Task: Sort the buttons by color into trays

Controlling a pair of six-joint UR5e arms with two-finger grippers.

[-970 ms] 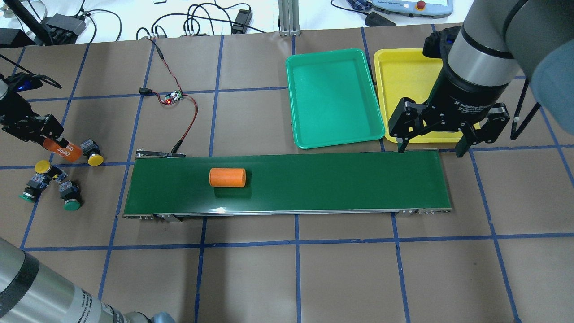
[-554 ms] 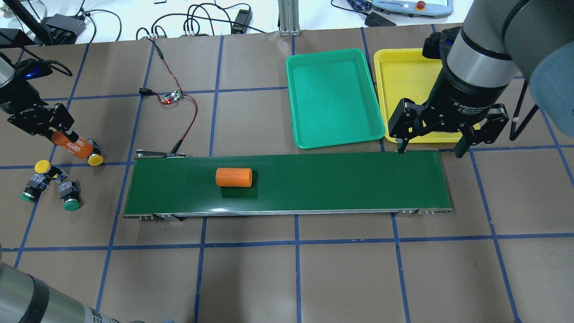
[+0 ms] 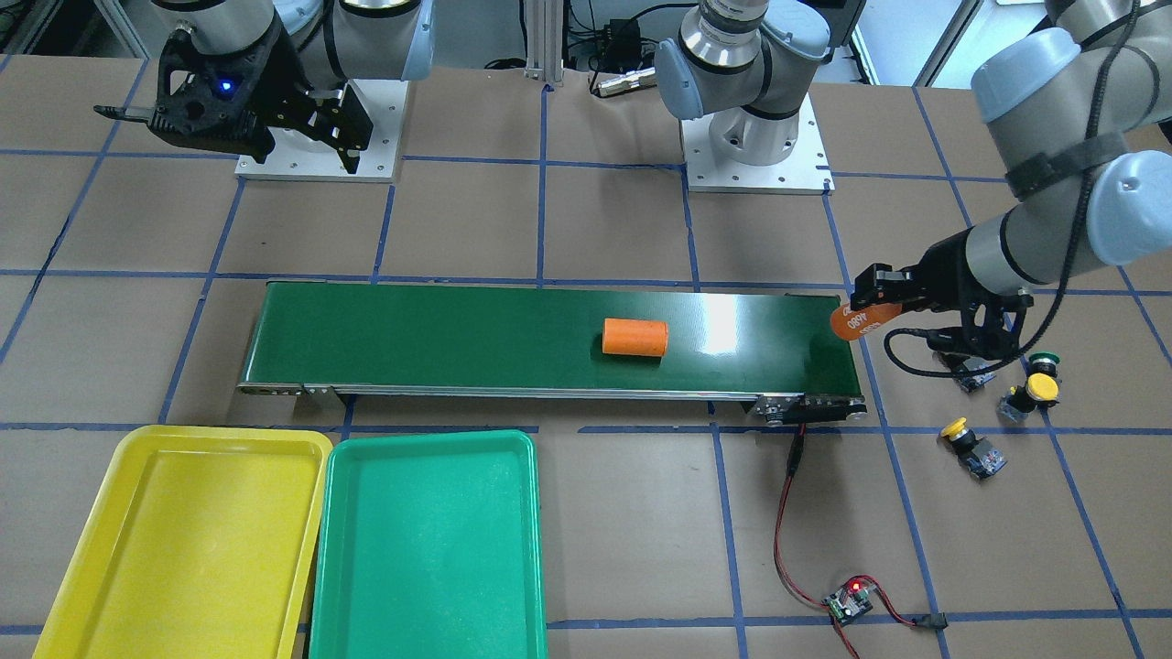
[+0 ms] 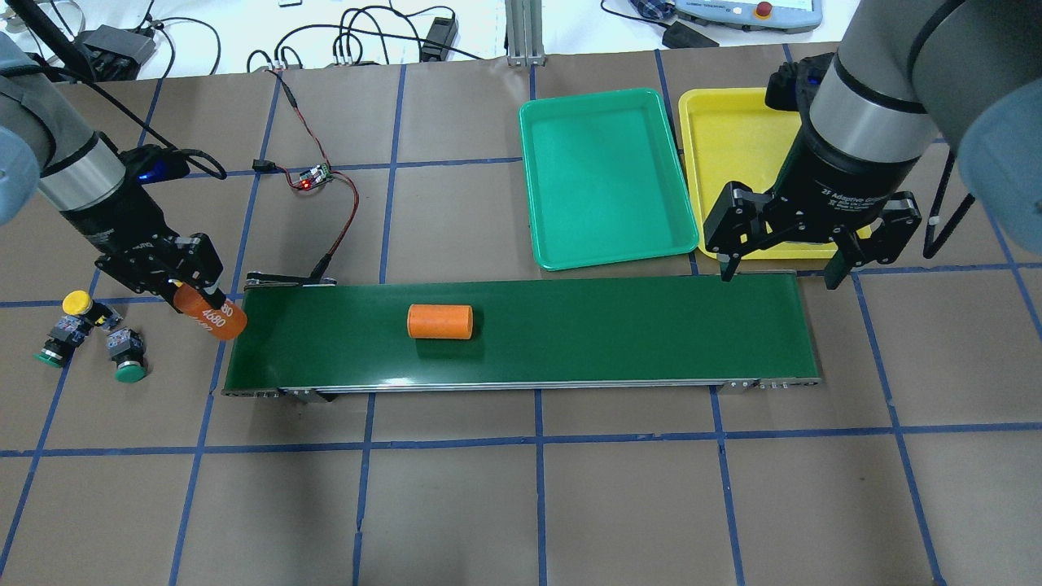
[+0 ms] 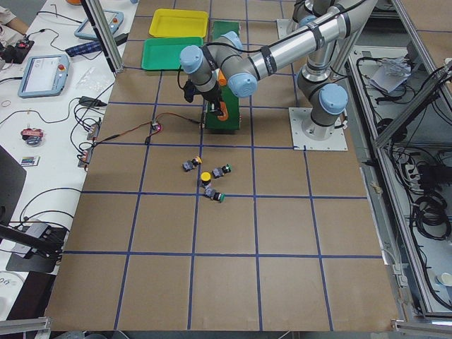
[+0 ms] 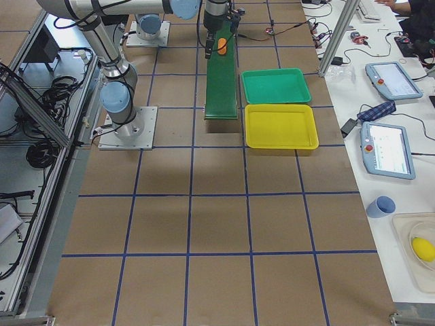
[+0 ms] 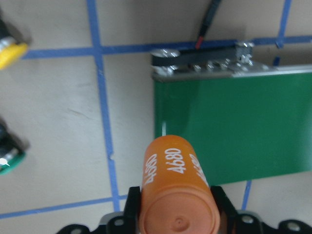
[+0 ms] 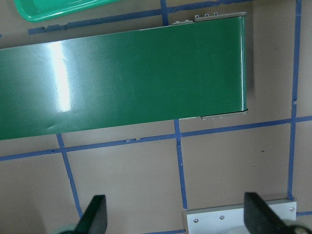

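My left gripper is shut on an orange cylinder printed "4680", held at the left end of the dark-green conveyor belt; the left wrist view shows the cylinder between the fingers. Three buttons lie left of it: one yellow, two green. A second yellow button shows in the front view. The green tray and yellow tray are empty. My right gripper is open and empty over the belt's right end.
A plain orange cylinder lies on the belt, left of its middle. A small circuit board with red wires lies behind the belt's left end. Cables and a pendant lie along the far table edge.
My left gripper has carried the "4680" cylinder right, from beside the buttons to the belt's left end. The plain cylinder has moved right on the belt. The right arm has not moved.
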